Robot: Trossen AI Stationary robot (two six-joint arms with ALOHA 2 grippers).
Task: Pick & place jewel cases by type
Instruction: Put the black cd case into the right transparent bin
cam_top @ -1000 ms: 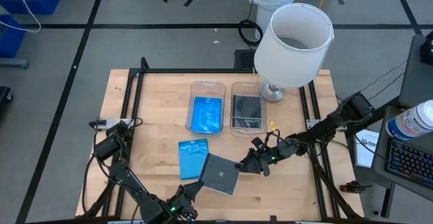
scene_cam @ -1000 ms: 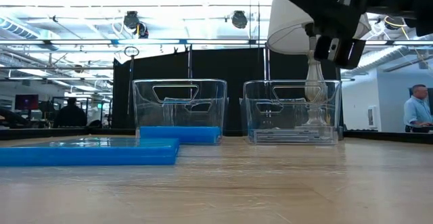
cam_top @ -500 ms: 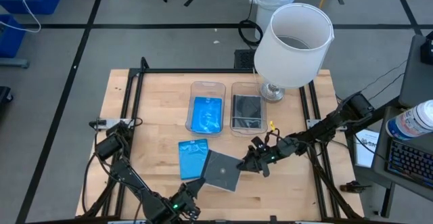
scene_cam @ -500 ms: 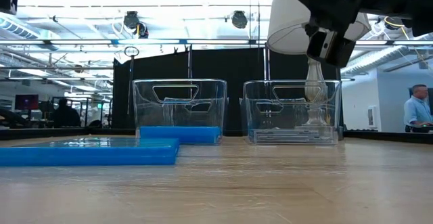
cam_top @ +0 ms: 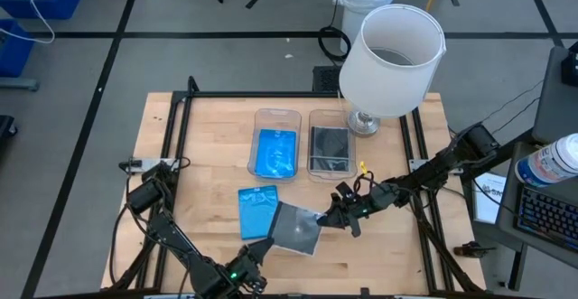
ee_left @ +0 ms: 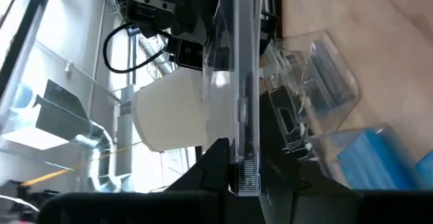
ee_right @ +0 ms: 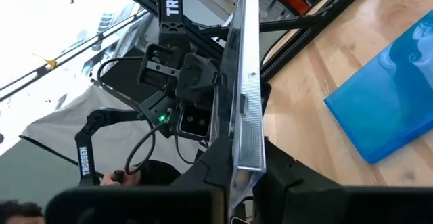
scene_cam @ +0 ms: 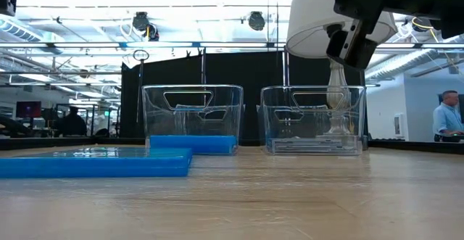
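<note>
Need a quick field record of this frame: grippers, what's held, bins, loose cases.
held item: clear square case, lifted off the table between both arms
left gripper: jaws shut on one edge of the case
right gripper: jaws shut on the opposite edge
loose case: blue case flat on the table, beside the held case
left bin: holds a blue case
right bin: holds a dark square case
other: white lamp behind the right bin
</note>
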